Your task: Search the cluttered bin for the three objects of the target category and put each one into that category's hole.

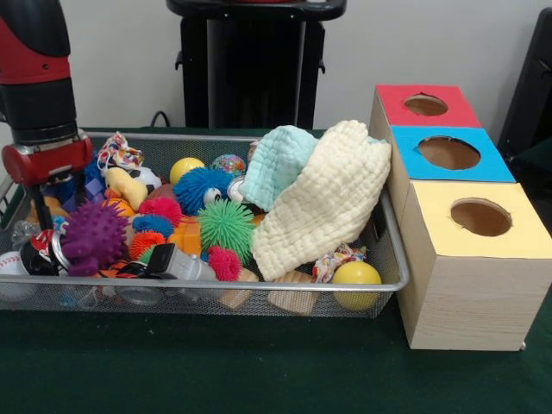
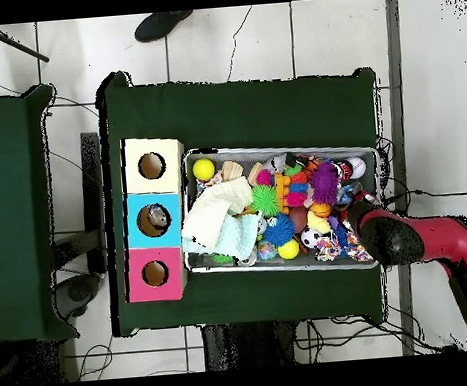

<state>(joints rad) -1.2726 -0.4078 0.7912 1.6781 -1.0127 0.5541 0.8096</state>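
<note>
A wire mesh bin (image 1: 216, 291) (image 2: 375, 160) holds a heap of toys: a purple spiky ball (image 1: 93, 237) (image 2: 324, 181), a green one (image 1: 226, 226) (image 2: 266, 198), a blue one (image 1: 200, 188), a yellow ball (image 1: 356, 276) (image 2: 204, 168) and wooden blocks (image 1: 293, 298). A cream cloth (image 1: 323, 203) (image 2: 214, 211) and a mint cloth (image 1: 278, 164) (image 2: 239, 236) lie over one end. Beside the bin stands a wooden box with a red hole (image 1: 425, 105) (image 2: 156, 273), a blue hole (image 1: 448, 153) (image 2: 157, 218) and a yellow hole (image 1: 480, 216) (image 2: 151, 166). My gripper (image 1: 41, 205) (image 2: 351, 204) is down among the toys at the bin's end away from the box, its tips hidden.
The bin and box sit on a green tablecloth (image 1: 259, 371). A baseball (image 1: 10, 263) and a soccer-pattern ball (image 2: 310, 238) lie near my gripper. Something grey shows inside the blue hole in the overhead view. A shoe (image 2: 162, 24) shows beyond the table.
</note>
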